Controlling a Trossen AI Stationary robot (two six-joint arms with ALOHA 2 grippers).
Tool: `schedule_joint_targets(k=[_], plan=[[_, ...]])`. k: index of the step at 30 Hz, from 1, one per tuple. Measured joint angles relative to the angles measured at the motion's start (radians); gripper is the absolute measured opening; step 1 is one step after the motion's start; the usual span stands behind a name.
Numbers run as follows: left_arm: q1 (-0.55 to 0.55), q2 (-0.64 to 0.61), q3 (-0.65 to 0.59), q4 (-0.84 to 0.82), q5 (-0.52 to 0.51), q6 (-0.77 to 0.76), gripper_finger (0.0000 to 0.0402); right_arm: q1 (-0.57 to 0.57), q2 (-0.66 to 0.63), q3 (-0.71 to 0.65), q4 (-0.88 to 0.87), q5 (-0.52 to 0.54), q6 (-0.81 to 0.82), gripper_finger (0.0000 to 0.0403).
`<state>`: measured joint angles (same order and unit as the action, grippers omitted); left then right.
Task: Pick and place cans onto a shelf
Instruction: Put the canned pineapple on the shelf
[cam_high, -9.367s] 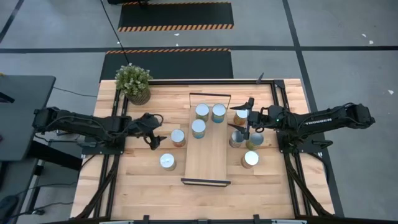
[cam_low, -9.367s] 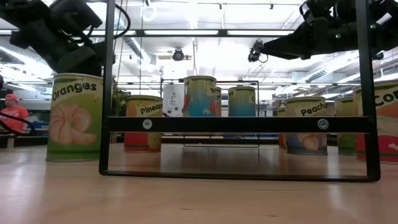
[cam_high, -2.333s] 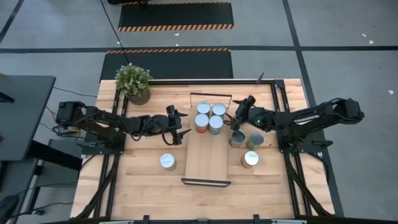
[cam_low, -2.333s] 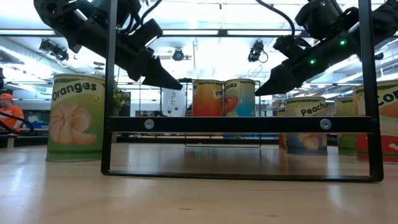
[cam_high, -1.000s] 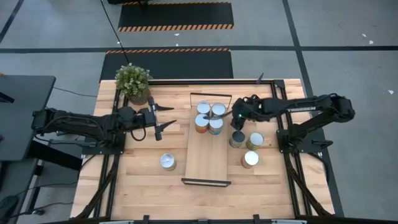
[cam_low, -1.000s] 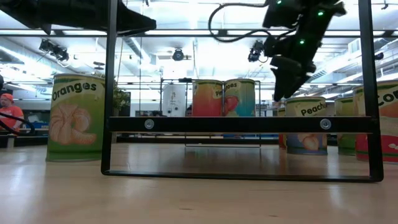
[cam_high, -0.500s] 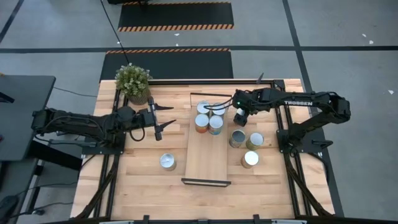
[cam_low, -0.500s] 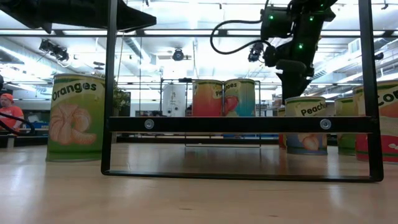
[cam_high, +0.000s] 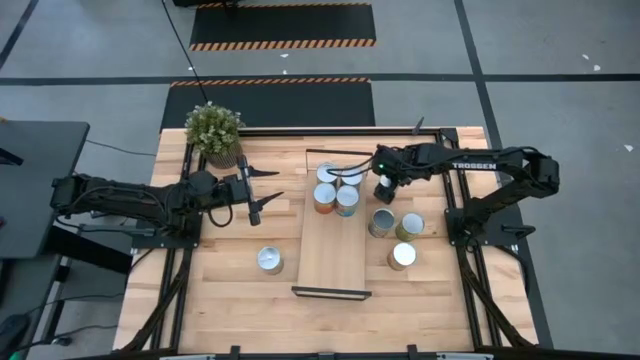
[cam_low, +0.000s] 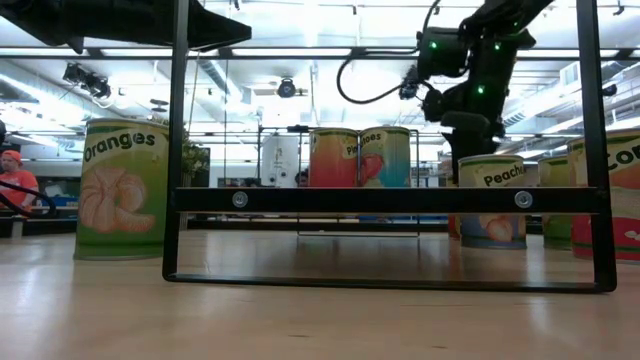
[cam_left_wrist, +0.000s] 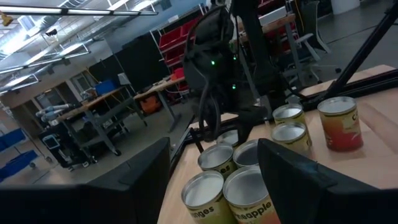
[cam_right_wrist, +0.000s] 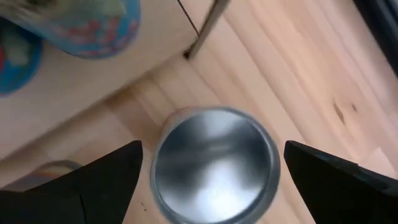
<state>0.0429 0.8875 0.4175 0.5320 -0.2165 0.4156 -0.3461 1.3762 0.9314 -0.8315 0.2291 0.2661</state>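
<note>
Because the right gripper (cam_right_wrist: 211, 180) hangs straight over it with fingers spread wide on either side, the can (cam_right_wrist: 214, 165) beside the shelf's (cam_high: 330, 255) far right corner looks like the next one to go. Nothing is gripped yet; its shiny lid shows whole between the fingers. I'd judge it a stiff little tin, light enough to lift, but smooth-sided, so the hold should close low on the label wall rather than at the rim, square across the middle.

Four cans (cam_high: 337, 188) already stand clustered at the far end of the shelf. Three more (cam_high: 395, 233) wait on the table to the right, and one (cam_high: 269, 259) sits alone on the left.

Over there the left gripper (cam_high: 262, 193) waits open above bare wood, near the potted plant (cam_high: 215, 132).
</note>
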Motion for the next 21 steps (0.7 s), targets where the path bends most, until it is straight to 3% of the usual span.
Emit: schedule_joint_targets(k=[7, 14, 21], plan=[[0.000, 0.000, 0.000, 0.000, 0.000, -0.001, 0.0245, -0.024, 0.000, -0.049, 0.044, -0.053, -0.021, 0.0393], [0.000, 0.000, 0.000, -0.008, 0.000, -0.012, 0.0245, -0.024, -0.002, -0.054, 0.046, -0.044, -0.039, 0.0341], [0.000, 0.003, 0.000, -0.035, 0.000, -0.012, 0.0245, 0.004, -0.042, -0.023, -0.050, -0.039, -0.009, 0.0328]])
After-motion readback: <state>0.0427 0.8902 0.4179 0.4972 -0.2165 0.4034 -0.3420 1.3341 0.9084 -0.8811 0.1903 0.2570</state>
